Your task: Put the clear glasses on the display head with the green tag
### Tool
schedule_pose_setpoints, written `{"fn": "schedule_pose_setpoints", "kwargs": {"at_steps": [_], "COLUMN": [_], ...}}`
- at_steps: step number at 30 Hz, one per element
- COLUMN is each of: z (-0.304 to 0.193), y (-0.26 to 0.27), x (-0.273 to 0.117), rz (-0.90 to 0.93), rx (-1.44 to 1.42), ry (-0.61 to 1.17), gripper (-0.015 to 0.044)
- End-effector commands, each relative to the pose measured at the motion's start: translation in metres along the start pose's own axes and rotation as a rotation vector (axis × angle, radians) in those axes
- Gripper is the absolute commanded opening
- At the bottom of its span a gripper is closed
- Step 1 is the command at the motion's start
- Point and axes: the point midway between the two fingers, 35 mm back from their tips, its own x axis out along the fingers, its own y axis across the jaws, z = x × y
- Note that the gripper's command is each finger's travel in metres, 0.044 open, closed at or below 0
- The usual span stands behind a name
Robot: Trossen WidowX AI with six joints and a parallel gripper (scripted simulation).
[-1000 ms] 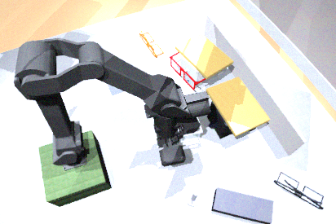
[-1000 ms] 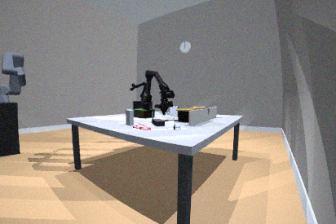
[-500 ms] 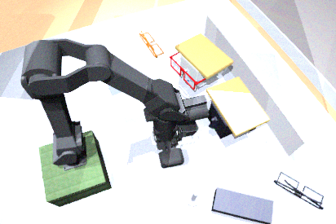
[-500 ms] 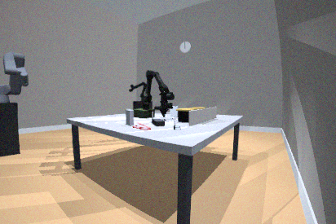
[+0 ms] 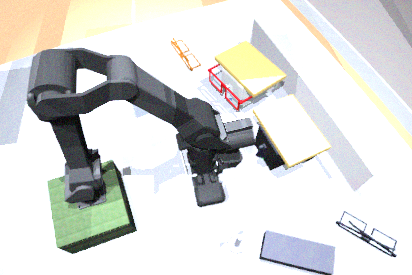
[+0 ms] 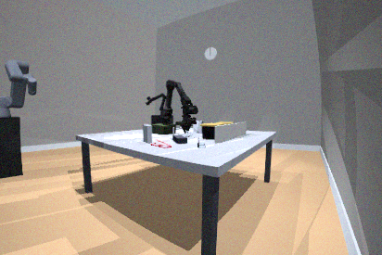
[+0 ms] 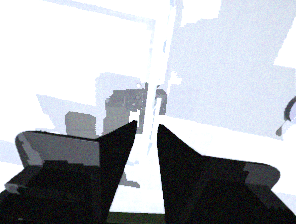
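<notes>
My gripper (image 5: 216, 171) (image 6: 186, 131) (image 7: 147, 126) points down in front of the yellow-topped blocks, its fingers slightly apart. A pale strip (image 7: 159, 65) runs down between the fingertips in the wrist view; it may be part of the clear glasses, but glare hides its outline, and I see no grip on it. Red glasses (image 5: 216, 82) stand upright at the front of the farther yellow-topped block (image 5: 245, 62). The nearer yellow-topped block (image 5: 292, 127) has a dark front. The green tag cannot be made out, and I cannot clearly identify the display heads.
Orange glasses (image 5: 185, 55) lie at the back. Black-framed glasses (image 5: 367, 235) and a slate-blue block (image 5: 297, 253) lie at the front right, with a small clear object (image 5: 238, 241) beside the block. A pale wall (image 5: 320, 110) stands behind the yellow-topped blocks. The arm's base stands on a green block (image 5: 65, 225).
</notes>
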Motion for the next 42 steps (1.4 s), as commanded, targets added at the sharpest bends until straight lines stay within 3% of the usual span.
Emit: {"fn": "schedule_pose_setpoints", "kwargs": {"at_steps": [1, 18, 24, 28, 32, 41, 42], "z": [0.000, -0.001, -0.001, -0.001, 0.001, 0.001, 0.001], "y": [0.001, 0.011, 0.000, -0.001, 0.001, 0.007, 0.007], "x": [-0.001, -0.009, -0.055, -0.058, -0.053, -0.057, -0.057], "rz": [0.000, -0.003, -0.004, -0.004, 0.000, -0.004, -0.004], "rx": [0.000, -0.002, -0.002, -0.002, 0.002, -0.021, -0.021], "ry": [0.000, 0.002, 0.002, 0.002, -0.008, 0.002, 0.002], "gripper": [0.0107, 0.0107, 0.0107, 0.0107, 0.0200, 0.0200, 0.0174]}}
